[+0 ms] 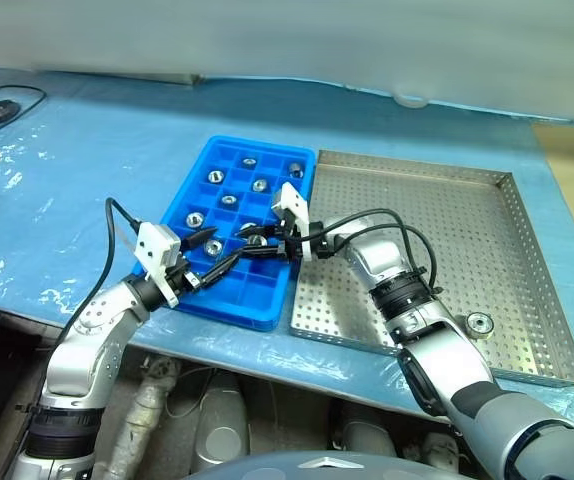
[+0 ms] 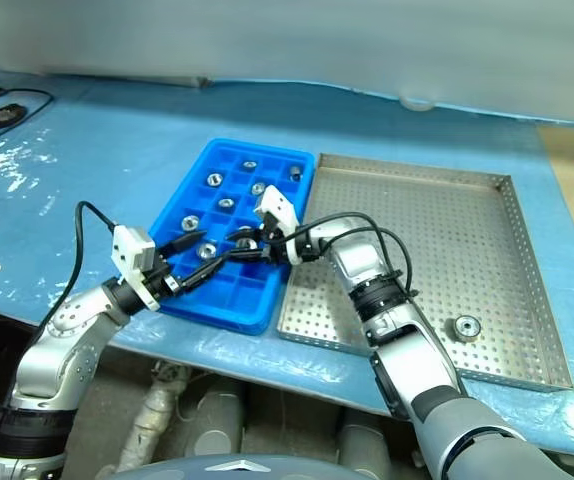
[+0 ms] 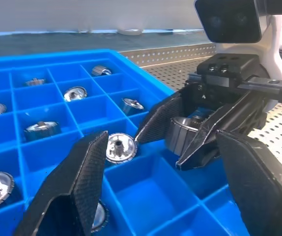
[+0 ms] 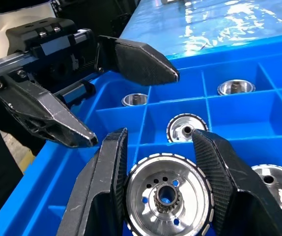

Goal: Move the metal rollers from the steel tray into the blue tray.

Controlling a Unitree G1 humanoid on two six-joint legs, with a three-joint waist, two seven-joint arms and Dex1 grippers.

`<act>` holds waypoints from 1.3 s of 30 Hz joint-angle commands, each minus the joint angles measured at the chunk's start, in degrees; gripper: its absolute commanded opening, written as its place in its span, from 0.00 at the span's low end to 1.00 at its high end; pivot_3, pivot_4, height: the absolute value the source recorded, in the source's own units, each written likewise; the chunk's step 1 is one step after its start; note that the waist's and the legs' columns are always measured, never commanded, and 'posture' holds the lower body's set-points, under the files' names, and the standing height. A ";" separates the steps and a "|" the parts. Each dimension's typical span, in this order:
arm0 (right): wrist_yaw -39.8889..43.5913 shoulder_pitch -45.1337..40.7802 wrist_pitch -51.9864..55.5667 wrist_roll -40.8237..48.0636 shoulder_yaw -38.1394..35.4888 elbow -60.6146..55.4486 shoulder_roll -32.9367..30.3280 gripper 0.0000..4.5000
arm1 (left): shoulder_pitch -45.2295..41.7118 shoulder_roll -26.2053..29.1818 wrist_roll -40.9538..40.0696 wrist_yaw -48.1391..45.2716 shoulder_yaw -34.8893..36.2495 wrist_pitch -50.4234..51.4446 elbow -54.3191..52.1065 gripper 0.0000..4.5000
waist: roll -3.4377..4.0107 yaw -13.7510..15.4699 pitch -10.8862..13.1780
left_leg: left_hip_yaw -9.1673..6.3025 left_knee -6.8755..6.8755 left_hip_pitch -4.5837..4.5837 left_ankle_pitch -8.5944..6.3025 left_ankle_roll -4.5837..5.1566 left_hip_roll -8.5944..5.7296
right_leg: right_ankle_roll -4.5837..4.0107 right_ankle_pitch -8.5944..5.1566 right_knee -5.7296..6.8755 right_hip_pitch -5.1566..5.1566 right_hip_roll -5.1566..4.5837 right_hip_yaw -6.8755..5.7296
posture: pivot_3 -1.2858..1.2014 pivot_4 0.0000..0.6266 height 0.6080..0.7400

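Left gripper (image 1: 212, 262), jaws apart and empty, hovers over the blue tray (image 1: 270, 297). Right gripper (image 4: 166, 162), above the same tray, pinches a metal roller (image 4: 167, 194) by its rim; one roller (image 1: 480, 322) remains in the steel tray (image 1: 527, 190). Rollers look rigid, dense and slick, so opposed rim contact seems safest.

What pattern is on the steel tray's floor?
Rows of small round holes across the steel tray; clearest in the left eye view.

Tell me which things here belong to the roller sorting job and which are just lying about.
Job:
- metal rollers
- steel tray
- blue tray
- right hand, gripping a roller
- left hand, open

Lying about:
- black cable
- blue table cover
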 commanded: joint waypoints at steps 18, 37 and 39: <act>-0.48 1.23 0.86 -1.64 7.05 -4.37 5.45 0.38 | 7.69 6.79 -1.07 0.77 6.66 1.04 -7.51 0.82 | -0.05 0.37 -0.03 | -0.14 -0.08 0.00 0.04 -0.06 -0.01 | -0.01 -0.01 0.05 -0.02 0.01 -0.03 | 0.73 0.24 1.00; -9.26 2.61 3.65 -0.38 -1.90 -8.17 -1.44 0.97 | -9.98 -0.26 -1.43 -7.14 -3.42 0.55 7.77 0.82 | -0.07 0.92 -0.05 | -0.21 0.12 0.15 0.21 -0.32 -0.11 | -0.01 0.00 0.53 0.01 0.01 0.10 | 0.59 0.24 1.00; -11.48 3.73 4.63 -0.32 -4.21 -10.21 -3.69 0.97 | -13.31 -2.32 -0.50 -10.19 -6.51 0.06 11.64 0.82 | -0.10 -0.14 -0.07 | -0.21 0.17 0.16 0.24 -0.37 -0.13 | -0.01 0.00 0.64 0.01 0.00 0.13 | 0.57 0.24 1.00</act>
